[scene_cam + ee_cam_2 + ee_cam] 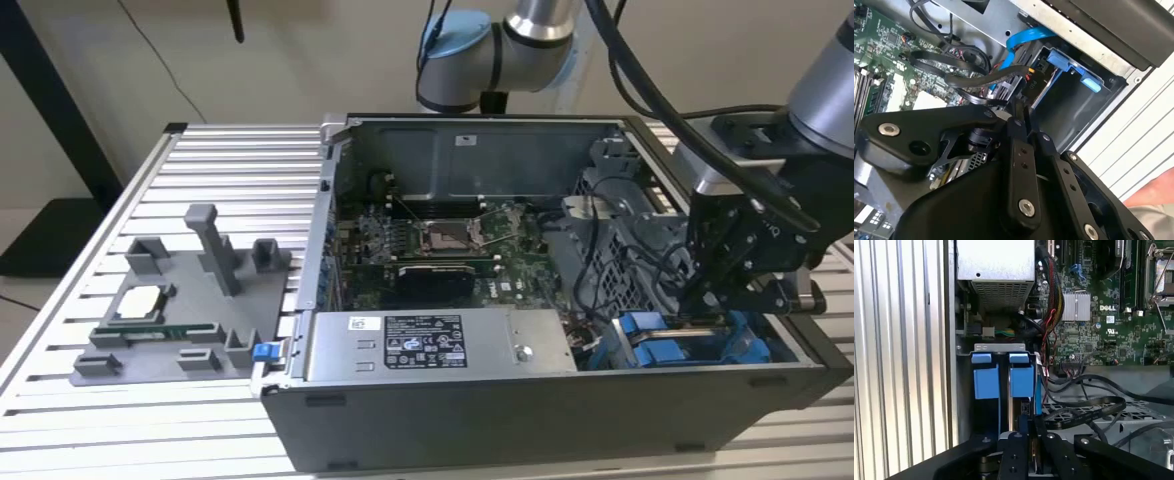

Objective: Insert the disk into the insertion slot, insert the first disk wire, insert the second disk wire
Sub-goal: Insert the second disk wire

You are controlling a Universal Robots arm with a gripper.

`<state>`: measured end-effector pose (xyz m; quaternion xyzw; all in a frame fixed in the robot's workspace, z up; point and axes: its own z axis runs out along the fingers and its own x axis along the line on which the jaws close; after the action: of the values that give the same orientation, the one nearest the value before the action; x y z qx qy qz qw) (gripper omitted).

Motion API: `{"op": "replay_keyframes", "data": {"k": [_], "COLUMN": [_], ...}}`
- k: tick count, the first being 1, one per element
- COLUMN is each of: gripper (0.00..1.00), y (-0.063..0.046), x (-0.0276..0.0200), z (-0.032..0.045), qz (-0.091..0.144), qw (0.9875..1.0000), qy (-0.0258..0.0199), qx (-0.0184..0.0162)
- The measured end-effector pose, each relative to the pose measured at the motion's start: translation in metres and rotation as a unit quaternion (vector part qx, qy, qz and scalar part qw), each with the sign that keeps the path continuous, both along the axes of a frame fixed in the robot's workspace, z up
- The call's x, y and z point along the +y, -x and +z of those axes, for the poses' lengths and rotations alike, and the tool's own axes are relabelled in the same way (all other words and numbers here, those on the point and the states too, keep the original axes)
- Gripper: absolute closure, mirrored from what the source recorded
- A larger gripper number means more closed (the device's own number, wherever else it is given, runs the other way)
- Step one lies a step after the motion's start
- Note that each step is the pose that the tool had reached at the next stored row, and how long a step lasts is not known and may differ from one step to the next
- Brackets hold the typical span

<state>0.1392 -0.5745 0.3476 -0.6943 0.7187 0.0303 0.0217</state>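
gripper: black two-finger pincer (705,312) lowered into the drive cage; fingers close together, contents hidden, hold unclear.
disk: blue-framed silver drive (1021,382) seated in grey sheet-metal bay (999,347).
step: likely wire insertion; needs exact connector alignment.

An open grey computer case (534,420) is placed on a slatted aluminium table (80,420). A green motherboard (441,245) is seen at centre, a silver power-supply box (441,345) below it, and a grey fixture tray (180,320) at left.
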Motion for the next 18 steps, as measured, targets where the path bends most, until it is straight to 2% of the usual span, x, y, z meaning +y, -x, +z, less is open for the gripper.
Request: {"op": "replay_keyframes", "data": {"k": [5,7,9,12,18], "gripper": [1.00,1.00,1.00,1.00,1.00], "y": [-0.0042,-0.0062,-0.0087,-0.0105,-0.0105], "x": [0.0000,0.0000,-0.0004,-0.0006,-0.0015], "z": [-0.0017,-0.0021,-0.0023,-0.0023,-0.0024], "qz": [0.000,0.000,0.000,-0.001,-0.004], "qw": [0.9999,0.9999,0.9999,0.9997,0.9997], "qy": [-0.0105,-0.0133,-0.0134,-0.0131,-0.0131], "qx": [0.0052,0.0069,0.0106,0.0188,0.0201]}}
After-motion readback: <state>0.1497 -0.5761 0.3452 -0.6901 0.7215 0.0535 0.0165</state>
